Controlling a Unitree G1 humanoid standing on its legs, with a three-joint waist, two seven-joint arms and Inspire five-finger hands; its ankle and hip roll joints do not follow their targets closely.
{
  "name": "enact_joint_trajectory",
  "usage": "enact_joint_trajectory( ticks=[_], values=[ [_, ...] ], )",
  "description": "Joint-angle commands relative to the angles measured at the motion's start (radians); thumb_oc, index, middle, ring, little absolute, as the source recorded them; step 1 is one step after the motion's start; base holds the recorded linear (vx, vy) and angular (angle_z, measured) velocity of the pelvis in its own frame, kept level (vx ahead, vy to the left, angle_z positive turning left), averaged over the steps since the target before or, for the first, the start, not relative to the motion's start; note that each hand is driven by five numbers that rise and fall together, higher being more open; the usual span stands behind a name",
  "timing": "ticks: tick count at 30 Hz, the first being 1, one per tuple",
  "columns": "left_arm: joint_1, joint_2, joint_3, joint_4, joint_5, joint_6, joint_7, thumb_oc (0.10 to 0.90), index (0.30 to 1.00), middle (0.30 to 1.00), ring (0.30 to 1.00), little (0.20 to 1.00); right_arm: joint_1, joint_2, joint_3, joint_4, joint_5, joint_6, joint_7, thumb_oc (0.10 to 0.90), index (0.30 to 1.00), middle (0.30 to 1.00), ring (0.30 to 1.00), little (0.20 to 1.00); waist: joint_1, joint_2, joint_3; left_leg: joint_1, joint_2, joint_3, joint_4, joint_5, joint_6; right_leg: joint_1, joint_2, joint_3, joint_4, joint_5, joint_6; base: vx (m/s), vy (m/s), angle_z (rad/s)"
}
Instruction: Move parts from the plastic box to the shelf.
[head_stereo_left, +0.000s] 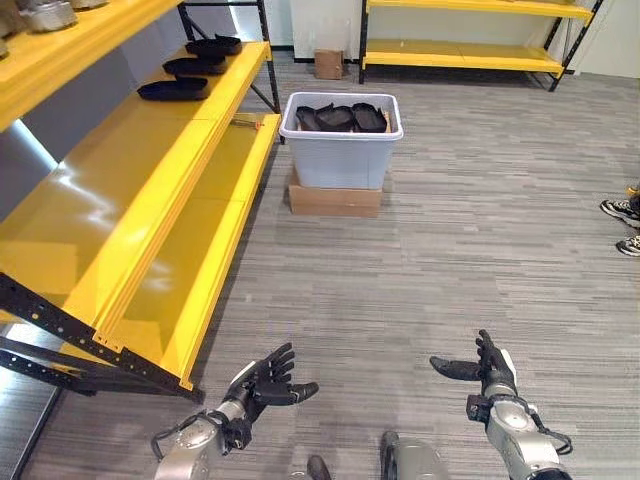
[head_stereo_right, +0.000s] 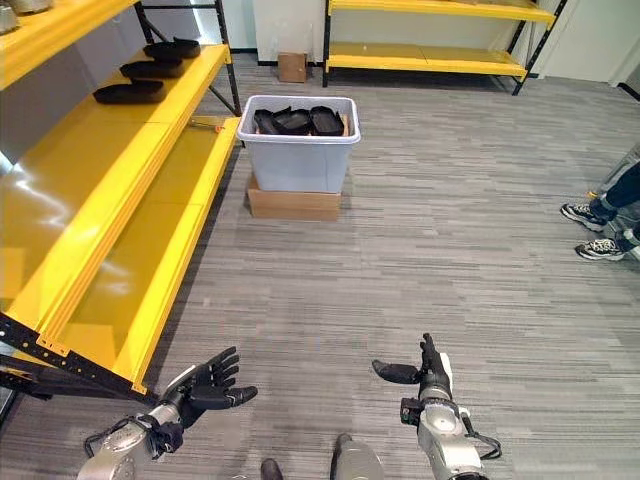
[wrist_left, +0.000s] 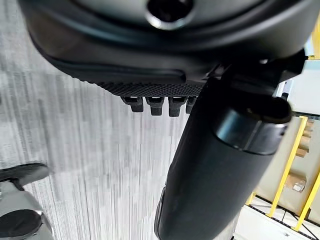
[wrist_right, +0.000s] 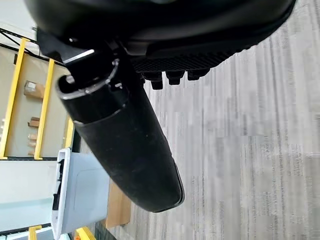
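So far three dark parts (head_stereo_left: 173, 89) lie on the yellow shelf (head_stereo_left: 120, 160) at my left, while more parts (head_stereo_left: 338, 118) wait in the plastic box (head_stereo_left: 340, 150) ahead. Both my left hand (head_stereo_left: 262, 383) and right hand (head_stereo_left: 489, 372) hang empty, fingers relaxed, well short of the box

The left hand (head_stereo_left: 262, 385) sits at the lower left of the head view, fingers spread and extended, thumb pointing toward frame centre, holding nothing. The right hand (head_stereo_left: 488, 372) sits at the lower right, fingers straight and raised, thumb extended toward centre, palm empty. Both forearms enter from the bottom edge.
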Motion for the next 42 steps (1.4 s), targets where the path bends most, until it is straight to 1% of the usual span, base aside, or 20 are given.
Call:
enact_joint_trajectory(
  ticks=[1, 2, 4, 5, 7, 10, 12, 15, 18, 19, 23, 27, 29, 34, 36, 37, 38, 39, 40, 42],
  values=[
    [-0.057, 0.024, -0.023, -0.1, -0.037, -0.041, -0.008, 0.9, 1.0, 1.0, 1.0, 1.0, -0.057, -0.024, -0.032, -0.077, -0.019, -0.096, -0.02, 0.9, 1.0, 1.0, 1.0, 1.0, -0.003, -0.01, -0.025, 0.002, -0.006, -0.127, 0.117, -0.137, -0.014, 0.027, -0.017, 0.018, -0.095, 0.106, 0.022, 0.39, -0.17, 0.33],
    [-0.068, 0.021, -0.048, -0.097, -0.044, -0.042, -0.004, 0.9, 1.0, 1.0, 1.0, 1.0, -0.049, -0.017, -0.038, -0.072, -0.049, -0.095, 0.0, 0.9, 1.0, 1.0, 1.0, 1.0, -0.009, -0.017, -0.017, 0.005, -0.014, -0.148, 0.144, -0.169, -0.015, 0.022, -0.114, 0.076, -0.242, 0.215, 0.039, 0.37, -0.146, 0.25],
    [-0.065, 0.024, -0.051, -0.097, -0.044, -0.041, -0.014, 0.9, 1.0, 1.0, 1.0, 1.0, -0.044, -0.013, -0.04, -0.07, -0.06, -0.093, 0.008, 0.9, 1.0, 1.0, 1.0, 1.0, -0.01, -0.014, -0.014, 0.011, -0.008, -0.152, 0.156, -0.179, -0.017, 0.024, -0.137, 0.081, -0.274, 0.233, 0.043, 0.42, -0.135, 0.46],
    [-0.049, 0.03, -0.047, -0.101, -0.042, -0.04, -0.03, 0.9, 1.0, 1.0, 1.0, 1.0, -0.033, -0.005, -0.043, -0.072, -0.066, -0.091, 0.019, 0.9, 1.0, 1.0, 1.0, 1.0, -0.009, -0.008, -0.008, 0.024, 0.006, -0.154, 0.175, -0.192, -0.023, 0.016, -0.169, 0.083, -0.303, 0.251, 0.05, 0.59, -0.165, 0.59],
    [-0.027, 0.038, -0.041, -0.118, -0.043, -0.035, -0.037, 0.9, 1.0, 1.0, 1.0, 1.0, -0.019, 0.004, -0.047, -0.089, -0.08, -0.085, 0.013, 0.9, 1.0, 1.0, 1.0, 1.0, -0.012, -0.005, 0.0, 0.033, 0.024, -0.154, 0.211, -0.221, -0.024, 0.005, -0.188, 0.084, -0.291, 0.26, 0.054, 0.55, -0.163, 0.33],
    [-0.034, 0.041, -0.058, -0.116, -0.03, -0.013, -0.029, 0.9, 1.0, 1.0, 1.0, 1.0, -0.015, -0.011, -0.047, -0.104, -0.059, -0.088, -0.019, 0.9, 1.0, 1.0, 1.0, 1.0, -0.017, -0.022, -0.003, -0.021, 0.04, -0.156, 0.32, -0.265, -0.033, 0.035, -0.197, 0.07, -0.295, 0.213, 0.046, 0.44, -0.14, 0.34],
    [-0.031, 0.037, -0.07, -0.11, -0.056, -0.004, -0.026, 0.9, 1.0, 1.0, 1.0, 1.0, -0.015, -0.017, -0.045, -0.101, -0.05, -0.078, -0.03, 0.9, 1.0, 1.0, 1.0, 1.0, -0.025, -0.027, -0.014, -0.037, 0.049, -0.151, 0.369, -0.29, -0.037, 0.051, -0.182, 0.078, -0.273, 0.176, 0.042, 0.53, -0.078, 0.65],
    [0.03, 0.022, -0.05, -0.135, -0.055, 0.015, -0.076, 0.9, 1.0, 1.0, 1.0, 1.0, 0.001, -0.027, -0.048, -0.11, -0.058, -0.049, -0.008, 0.9, 1.0, 1.0, 1.0, 1.0, -0.041, -0.028, -0.049, 0.004, 0.081, -0.12, 0.367, -0.304, -0.045, 0.074, -0.126, 0.093, -0.215, 0.122, 0.032, 0.6, -0.072, 0.11],
    [0.062, 0.017, -0.044, -0.149, -0.039, 0.018, -0.079, 0.9, 1.0, 1.0, 1.0, 1.0, 0.013, -0.033, -0.045, -0.105, -0.077, -0.046, 0.015, 0.9, 1.0, 1.0, 1.0, 1.0, -0.051, -0.028, -0.071, 0.027, 0.111, -0.09, 0.37, -0.286, -0.059, 0.081, -0.083, 0.083, -0.198, 0.087, 0.003, 0.55, -0.088, -0.12],
    [0.067, 0.01, -0.048, -0.149, -0.037, 0.018, -0.077, 0.9, 1.0, 1.0, 1.0, 1.0, 0.016, -0.034, -0.038, -0.106, -0.082, -0.039, 0.011, 0.9, 1.0, 1.0, 1.0, 1.0, -0.058, -0.027, -0.08, 0.034, 0.125, -0.081, 0.375, -0.266, -0.066, 0.078, -0.054, 0.081, -0.185, 0.066, -0.015, 0.48, -0.082, -0.03],
    [0.062, -0.002, -0.069, -0.163, -0.044, 0.023, -0.066, 0.9, 1.0, 1.0, 1.0, 1.0, 0.017, -0.049, -0.034, -0.092, -0.082, -0.05, 0.024, 0.9, 1.0, 1.0, 1.0, 1.0, -0.072, -0.024, -0.087, 0.012, 0.156, -0.075, 0.427, -0.225, -0.08, 0.058, 0.006, 0.077, -0.127, 0.007, -0.059, 0.34, -0.062, -0.09],
    [0.035, -0.02, -0.097, -0.144, -0.05, 0.006, -0.052, 0.9, 1.0, 1.0, 1.0, 1.0, 0.004, -0.054, -0.022, -0.076, -0.076, -0.062, 0.022, 0.9, 1.0, 1.0, 1.0, 1.0, -0.082, -0.023, -0.091, -0.004, 0.164, -0.081, 0.449, -0.214, -0.084, 0.029, 0.04, 0.076, -0.088, -0.024, -0.08, 0.19, -0.032, -0.07],
    [0.017, -0.027, -0.114, -0.149, -0.046, -0.007, -0.045, 0.9, 1.0, 1.0, 1.0, 1.0, -0.001, -0.062, -0.02, -0.076, -0.079, -0.067, 0.028, 0.9, 1.0, 1.0, 1.0, 1.0, -0.087, -0.02, -0.088, -0.036, 0.176, -0.09, 0.488, -0.184, -0.091, 0.02, 0.069, 0.071, -0.065, -0.056, -0.104, 0.19, -0.054, -0.02],
    [0.006, -0.024, -0.119, -0.148, -0.039, -0.02, 0.005, 0.9, 1.0, 1.0, 1.0, 1.0, 0.003, -0.069, -0.012, -0.074, -0.097, -0.067, 0.048, 0.9, 1.0, 1.0, 1.0, 1.0, -0.089, -0.018, -0.084, -0.05, 0.172, -0.099, 0.535, -0.184, -0.088, 0.013, 0.089, 0.059, -0.019, -0.096, -0.124, 0.16, -0.056, -0.09],
    [0.006, -0.024, -0.105, -0.124, -0.036, -0.026, 0.013, 0.9, 1.0, 1.0, 1.0, 1.0, 0.025, -0.073, -0.011, -0.073, -0.088, -0.056, 0.084, 0.9, 1.0, 1.0, 1.0, 1.0, -0.095, -0.01, -0.11, -0.02, 0.163, -0.096, 0.594, -0.126, -0.114, 0.034, 0.109, 0.024, -0.031, -0.125, -0.154, 0.2, -0.058, -0.03],
    [0.006, -0.023, -0.105, -0.124, -0.036, -0.026, 0.013, 0.9, 1.0, 1.0, 1.0, 1.0, 0.024, -0.073, -0.011, -0.073, -0.088, -0.056, 0.084, 0.9, 1.0, 1.0, 1.0, 1.0, -0.095, -0.011, -0.113, -0.022, 0.161, -0.096, 0.591, -0.123, -0.114, 0.032, 0.108, 0.025, -0.034, -0.122, -0.155, 0.15, -0.042, 0.05],
    [0.009, -0.028, -0.101, -0.118, -0.026, -0.034, 0.025, 0.9, 1.0, 1.0, 1.0, 1.0, 0.035, -0.077, -0.005, -0.073, -0.108, -0.063, 0.108, 0.9, 1.0, 1.0, 1.0, 1.0, -0.095, -0.007, -0.13, -0.023, 0.152, -0.1, 0.663, -0.069, -0.132, 0.05, 0.122, 0.004, -0.051, -0.136, -0.181, 0.18, -0.09, 0.18],
    [0.008, -0.033, -0.091, -0.099, -0.015, -0.043, 0.034, 0.9, 1.0, 1.0, 1.0, 1.0, 0.048, -0.078, 0.007, -0.075, -0.113, -0.07, 0.123, 0.9, 1.0, 1.0, 1.0, 1.0, -0.092, -0.013, -0.146, -0.058, 0.155, -0.107, 0.821, 0.01, -0.148, 0.071, 0.13, -0.01, -0.076, -0.145, -0.209, 0.25, -0.13, 0.32],
    [0.006, -0.034, -0.079, -0.09, -0.012, -0.04, 0.038, 0.9, 1.0, 1.0, 1.0, 1.0, 0.058, -0.077, 0.01, -0.08, -0.114, -0.073, 0.121, 0.9, 1.0, 1.0, 1.0, 1.0, -0.091, -0.019, -0.149, -0.105, 0.165, -0.109, 0.929, 0.023, -0.14, 0.088, 0.134, -0.012, -0.088, -0.149, -0.225, 0.19, -0.109, 0.64],
    [-0.001, -0.033, -0.067, -0.083, -0.017, -0.03, 0.054, 0.9, 1.0, 1.0, 1.0, 1.0, 0.07, -0.075, 0.013, -0.087, -0.11, -0.071, 0.12, 0.9, 1.0, 1.0, 1.0, 1.0, -0.086, -0.023, -0.143, -0.18, 0.154, -0.115, 0.991, 0.001, -0.117, 0.113, 0.145, -0.001, -0.095, -0.155, -0.233, 0.15, -0.014, 0.44]
  ],
)
